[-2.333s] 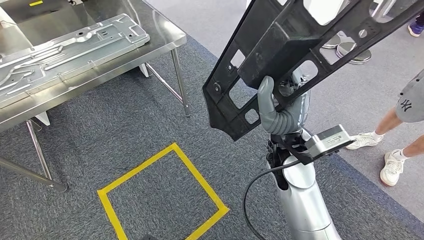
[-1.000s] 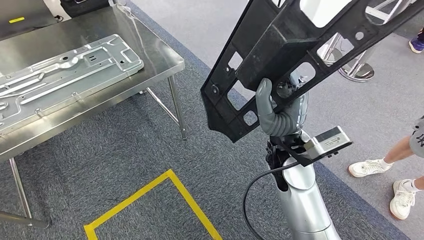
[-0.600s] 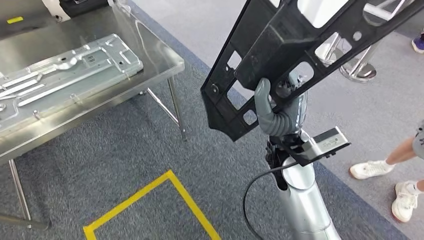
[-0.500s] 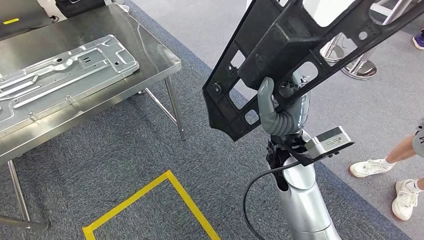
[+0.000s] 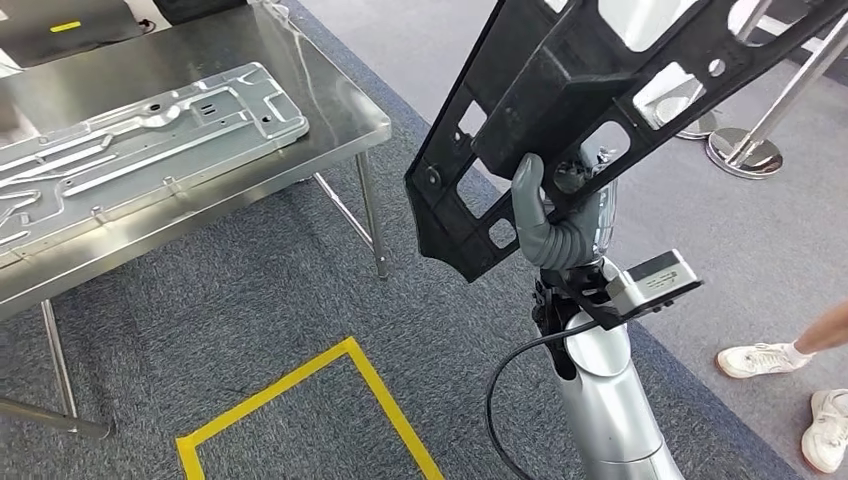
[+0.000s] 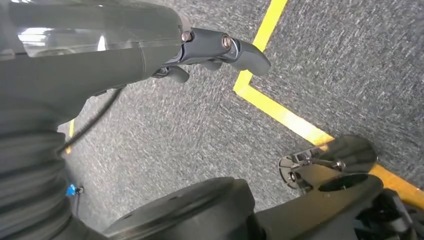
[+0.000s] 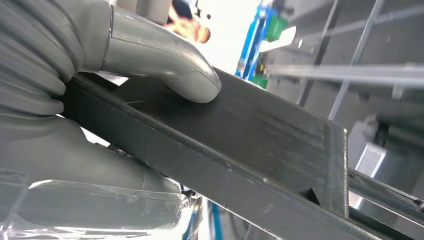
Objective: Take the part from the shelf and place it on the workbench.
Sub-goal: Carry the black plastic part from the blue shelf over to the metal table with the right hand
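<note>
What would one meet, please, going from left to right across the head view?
Metal panel on the workbench → yellow tape on the carpet → black part gripped by the right hand → stanchion base → a person's shoes.

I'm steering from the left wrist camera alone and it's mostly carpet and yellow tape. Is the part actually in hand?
Observer: Yes. In the head view the right hand grips a long black part, raised high in front of the robot.
Operator: How is it gripped?
Observer: The right wrist view shows the thumb pressed on the part's flat black face.
Operator: Where's the workbench?
Observer: In the head view a steel workbench stands ahead on the robot's left, apart from the part.
Operator: Anything on it?
Observer: A silver stamped metal panel lies flat on it.
</note>
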Controlling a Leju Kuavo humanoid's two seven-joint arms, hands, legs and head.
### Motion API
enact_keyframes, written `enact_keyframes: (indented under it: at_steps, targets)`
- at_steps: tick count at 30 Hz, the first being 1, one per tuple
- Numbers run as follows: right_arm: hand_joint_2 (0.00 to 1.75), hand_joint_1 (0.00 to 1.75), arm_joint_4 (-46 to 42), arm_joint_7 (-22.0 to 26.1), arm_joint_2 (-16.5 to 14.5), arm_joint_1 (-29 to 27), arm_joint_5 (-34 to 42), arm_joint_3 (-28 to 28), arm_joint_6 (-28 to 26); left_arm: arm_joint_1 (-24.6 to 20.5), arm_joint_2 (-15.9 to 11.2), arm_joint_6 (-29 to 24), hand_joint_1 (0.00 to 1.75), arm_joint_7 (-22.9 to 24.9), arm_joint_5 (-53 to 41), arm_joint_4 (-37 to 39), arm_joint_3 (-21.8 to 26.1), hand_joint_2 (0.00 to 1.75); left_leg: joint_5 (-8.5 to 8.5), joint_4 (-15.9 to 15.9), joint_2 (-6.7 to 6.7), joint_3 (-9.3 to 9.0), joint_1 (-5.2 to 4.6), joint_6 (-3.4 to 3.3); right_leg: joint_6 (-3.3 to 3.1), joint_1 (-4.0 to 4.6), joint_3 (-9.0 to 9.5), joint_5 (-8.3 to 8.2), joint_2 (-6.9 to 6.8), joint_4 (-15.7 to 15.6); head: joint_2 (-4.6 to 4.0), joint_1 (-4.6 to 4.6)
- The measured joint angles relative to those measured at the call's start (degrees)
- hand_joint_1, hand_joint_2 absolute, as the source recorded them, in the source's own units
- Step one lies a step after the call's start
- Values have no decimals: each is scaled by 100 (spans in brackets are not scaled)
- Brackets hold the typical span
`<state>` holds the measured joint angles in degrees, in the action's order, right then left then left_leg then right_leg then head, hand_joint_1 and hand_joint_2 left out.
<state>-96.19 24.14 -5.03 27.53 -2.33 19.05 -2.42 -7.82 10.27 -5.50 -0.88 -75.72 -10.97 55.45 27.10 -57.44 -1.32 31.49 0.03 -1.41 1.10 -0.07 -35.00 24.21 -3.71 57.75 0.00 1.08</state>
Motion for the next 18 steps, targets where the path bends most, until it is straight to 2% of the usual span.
enact_keyframes:
  at_steps: [2, 4, 5, 6, 7, 8, 9, 11, 12, 14, 15, 16, 17, 18]
  targets:
    - [175, 169, 2, 2, 1, 19, -8, 5, 1, -7, 4, 10, 0, -2, 1, 0, 0, 175, -53, 40, 94, -23, 21, -71, 58, -21, -109, 207, 119, 296, 0, 0]
    - [175, 169, 8, 0, 2, 20, -11, 9, -1, -12, 7, 18, 0, -4, 4, 0, 0, 175, -77, 45, 183, -13, 26, -105, 94, -40, -441, 579, 286, 1033, 0, 0]
    - [175, 169, 15, -2, 3, 13, -12, 10, -1, -13, 7, 21, 0, -7, 6, 0, 0, 175, -80, 41, 234, -7, 21, -110, 103, -44, -615, 715, 317, 1401, 0, 0]
    - [175, 169, 24, -5, 3, 7, -12, 10, -1, -13, 7, 23, 0, -10, 8, 0, 0, 175, -81, 36, 292, -3, 16, -112, 106, -46, -717, 751, 329, 1607, 0, -1]
    - [175, 169, 32, -5, 3, 5, -12, 11, -1, -15, 7, 23, 0, -13, 9, 0, 0, 175, -81, 28, 356, -3, 13, -112, 99, -47, -706, 671, 340, 1581, 0, -1]
    - [175, 169, 38, -6, 2, 8, -12, 11, -1, -20, 8, 23, 0, -16, 11, 0, 0, 175, -79, 19, 425, -8, 12, -108, 83, -49, -581, 493, 370, 1321, 0, -1]
    - [175, 169, 41, -5, 2, 14, -12, 12, -1, -26, 12, 23, 0, -17, 12, 0, 0, 175, -73, 10, 493, -13, 13, -99, 61, -53, -383, 276, 457, 905, 0, -1]
    - [175, 169, 43, -5, 2, 27, -12, 13, -1, -39, 25, 23, 0, -20, 16, 0, 1, 175, -63, -13, 607, 9, 11, -65, 18, -66, -39, 39, 679, 211, 0, -1]
    - [175, 169, 45, -7, 2, 30, -12, 14, -1, -42, 30, 23, 0, -22, 18, 0, 2, 175, -62, -18, 657, 30, 19, -36, 2, -64, 35, 22, 746, 52, 0, -1]
    - [175, 169, 49, -11, -1, 38, -12, 15, 0, -46, 33, 22, 0, -29, 24, 0, 9, 175, -71, -5, 764, 63, 38, 35, -31, -63, 61, 47, 686, -13, 0, -1]
    - [175, 169, 50, -14, -6, 45, -12, 17, 2, -45, 31, 20, 0, -32, 27, 0, 14, 175, -59, -10, 756, 66, 38, 69, -59, -73, 79, 43, 622, -40, 0, -1]
    - [175, 169, 50, -15, -14, 52, -13, 21, 7, -44, 30, 16, 0, -33, 29, 0, 19, 175, -11, -68, 671, 89, 27, 101, -92, -86, 105, 39, 558, -74, 0, 2]
    - [175, 169, 50, -14, -22, 61, -13, 25, 10, -42, 27, 11, 0, -34, 32, 0, 23, 175, 97, -234, 540, 159, 16, 130, -124, -97, 132, 35, 487, -109, 0, 3]
    - [175, 169, 51, -15, -27, 65, -13, 27, 13, -44, 24, 8, 0, -38, 38, 0, 27, 175, 264, -533, 379, 287, 15, 156, -151, -94, 155, 37, 409, -129, 0, 5]
